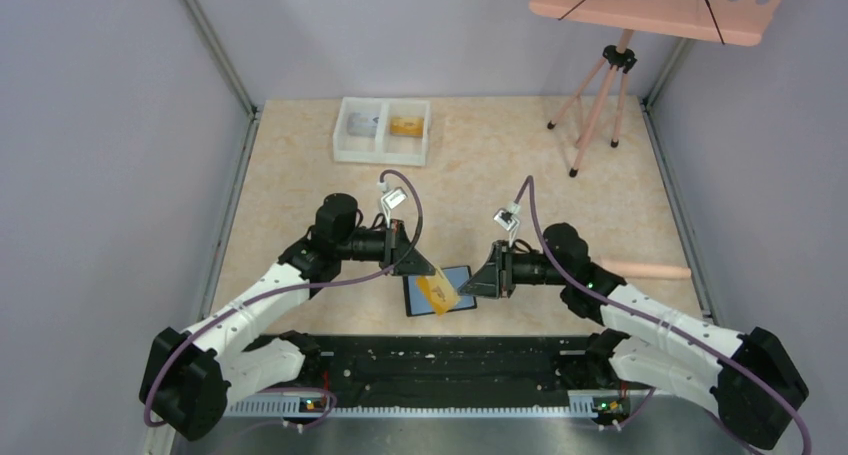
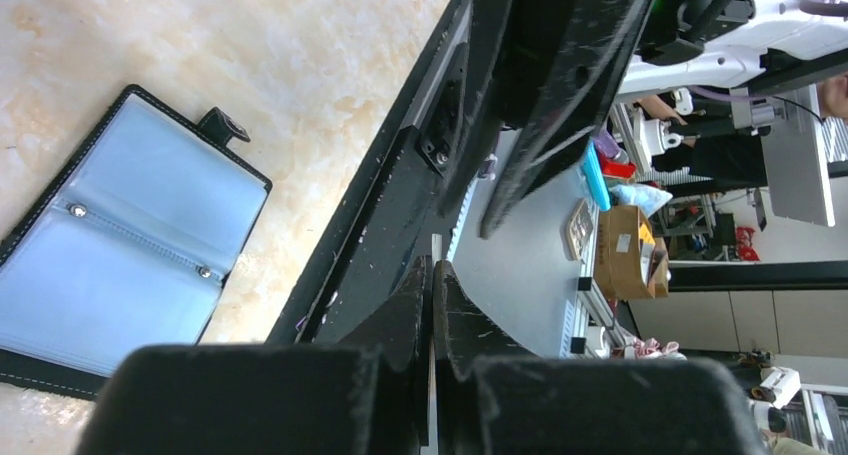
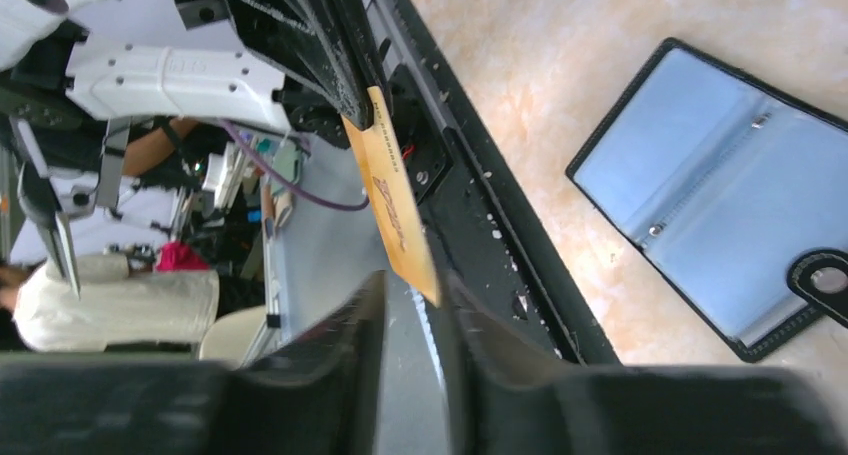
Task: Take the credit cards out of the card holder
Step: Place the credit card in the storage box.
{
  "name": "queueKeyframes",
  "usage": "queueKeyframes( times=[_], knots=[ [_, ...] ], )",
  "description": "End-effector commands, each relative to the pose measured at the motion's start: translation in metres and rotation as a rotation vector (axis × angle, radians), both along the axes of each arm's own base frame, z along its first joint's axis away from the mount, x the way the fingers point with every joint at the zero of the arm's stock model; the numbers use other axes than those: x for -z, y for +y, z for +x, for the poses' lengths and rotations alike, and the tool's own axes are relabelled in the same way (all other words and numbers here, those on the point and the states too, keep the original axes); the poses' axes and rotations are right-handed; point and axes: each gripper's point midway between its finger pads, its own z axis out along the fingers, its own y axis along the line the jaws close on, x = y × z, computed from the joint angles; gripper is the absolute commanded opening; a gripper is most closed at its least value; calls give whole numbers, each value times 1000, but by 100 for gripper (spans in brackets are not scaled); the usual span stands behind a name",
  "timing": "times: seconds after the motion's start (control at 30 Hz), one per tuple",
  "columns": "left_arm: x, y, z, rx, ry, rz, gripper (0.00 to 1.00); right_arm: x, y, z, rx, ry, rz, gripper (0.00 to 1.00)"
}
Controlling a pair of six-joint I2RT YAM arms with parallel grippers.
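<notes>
Card [image 1: 438, 293] edge-on — left end effector [image 1: 431, 271] pinching.

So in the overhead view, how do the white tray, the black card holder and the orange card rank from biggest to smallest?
1. White tray, the largest.
2. Card holder, lying open and partly covered by the card.
3. Orange card, clearly the smallest, even though it is held up nearer the camera, which may flatter its size a little.

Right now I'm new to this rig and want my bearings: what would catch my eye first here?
The orange-gold credit card hangs in mid-air, pinched by the left gripper, its lower corner between the parted fingers of the right gripper. Below, the black card holder lies open on the table, towards its near edge.
</notes>
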Motion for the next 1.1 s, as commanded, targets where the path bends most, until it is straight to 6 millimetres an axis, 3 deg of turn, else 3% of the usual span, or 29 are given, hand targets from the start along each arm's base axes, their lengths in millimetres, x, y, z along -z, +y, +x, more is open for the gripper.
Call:
queueKeyframes(
  times=[0.0, 0.13, 0.27, 0.3, 0.43, 0.57, 0.8, 1.07],
  knots=[
    [-2, 1, 6, -28, -59, 2, 0, -16, -11, 21, 120, -93, -2, 33],
    [-2, 0, 13, -62, -62, 10, 0, -19, -21, 29, 182, -112, -17, 67],
    [1, 3, 33, -159, -87, 46, 0, -18, -26, 31, 222, -120, -31, 96],
    [7, 6, 37, -193, -68, 76, 0, -16, -27, 32, 231, -118, -35, 98],
    [29, 32, 85, -472, -57, 248, 0, -7, -30, 36, 261, -106, -58, 99],
    [32, 66, 133, -718, -130, 388, 0, 0, -32, 39, 275, -112, -76, 99],
    [5, 120, 217, -1051, -221, 435, 0, 5, -30, 38, 251, -113, -101, 99],
    [-46, 140, 317, -1175, -382, 300, 0, 9, -26, 42, 228, -103, -145, 99]
  ],
)
